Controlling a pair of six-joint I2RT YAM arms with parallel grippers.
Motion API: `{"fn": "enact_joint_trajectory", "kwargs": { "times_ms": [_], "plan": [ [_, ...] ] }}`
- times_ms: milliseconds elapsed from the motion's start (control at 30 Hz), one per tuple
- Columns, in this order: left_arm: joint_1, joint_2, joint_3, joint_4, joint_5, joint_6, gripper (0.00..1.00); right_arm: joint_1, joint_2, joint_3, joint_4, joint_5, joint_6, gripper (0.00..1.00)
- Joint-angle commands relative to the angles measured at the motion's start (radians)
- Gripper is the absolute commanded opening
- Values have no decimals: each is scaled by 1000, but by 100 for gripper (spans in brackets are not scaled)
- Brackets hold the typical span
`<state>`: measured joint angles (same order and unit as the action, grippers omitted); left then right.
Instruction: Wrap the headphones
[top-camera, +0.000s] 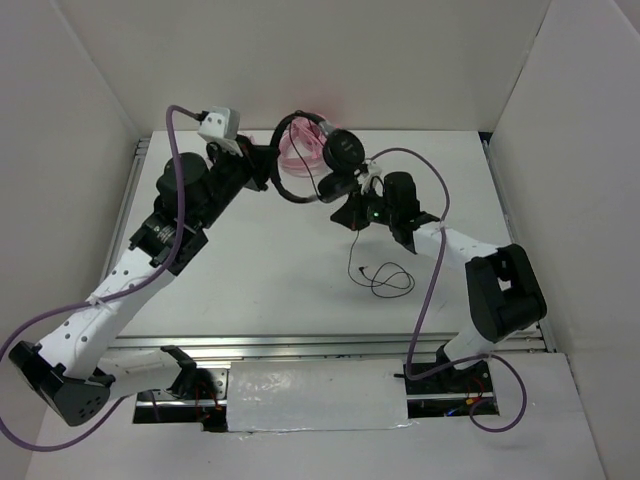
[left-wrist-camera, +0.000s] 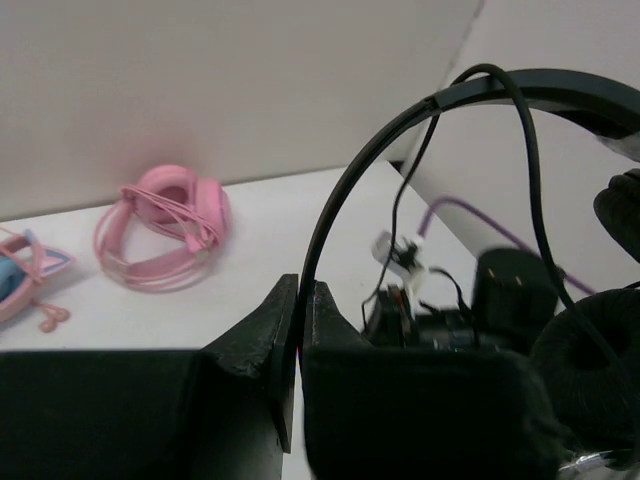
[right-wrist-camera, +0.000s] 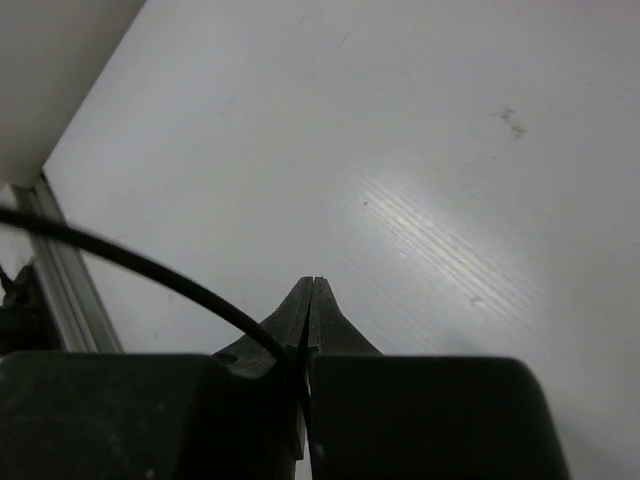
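Your left gripper (left-wrist-camera: 298, 322) is clenched on the headphones (left-wrist-camera: 560, 92), its two fingers pinching the thin headband low on its curve. From there the band arcs up and to the right, over to the earcups (left-wrist-camera: 590, 360). In the top view the headphones sit toward the back of the table (top-camera: 250, 290), between your two grippers, with one earcup above the other. They look lifted off the surface, though that view doesn't settle it. Your right gripper (right-wrist-camera: 312, 300) is also closed, with the cable (right-wrist-camera: 120, 258) running in from the left and disappearing between its fingertips. Seen from above, this gripper sits just below the earcups. The free end of the cable hangs down from it and lies in a loose loop (top-camera: 390, 282) on the table nearer the arm bases. The pink headphones (left-wrist-camera: 160, 230) lie by the back wall, behind the left gripper and apart from it.
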<state>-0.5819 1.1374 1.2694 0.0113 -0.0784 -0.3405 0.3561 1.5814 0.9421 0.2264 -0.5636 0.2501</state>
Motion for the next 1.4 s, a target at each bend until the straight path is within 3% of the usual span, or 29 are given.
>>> {"fn": "enact_joint_trajectory", "kwargs": {
  "times_ms": [0,233,433,700,867,1100,1233,1367],
  "plan": [
    [31,24,96,-8,-170,-75,0,47,-58,-43,220,-79,74,0],
    [112,106,186,-114,-389,-118,0,151,-221,-192,274,-4,81,0],
    [218,177,228,-181,-386,-172,0,253,-376,-286,150,154,12,0],
    [275,223,179,-200,-409,-226,0,343,-374,-194,-63,313,-61,0],
    [304,252,168,-208,-481,-212,0,421,-419,-181,-127,427,-83,0],
    [366,309,174,-221,-455,-216,0,515,-459,-163,-205,634,-104,0],
    [326,328,156,-218,-448,-143,0,547,-463,-94,-249,744,-176,0],
    [242,337,71,-186,-468,-30,0,554,-449,4,-262,835,-380,0]
  ]
}}
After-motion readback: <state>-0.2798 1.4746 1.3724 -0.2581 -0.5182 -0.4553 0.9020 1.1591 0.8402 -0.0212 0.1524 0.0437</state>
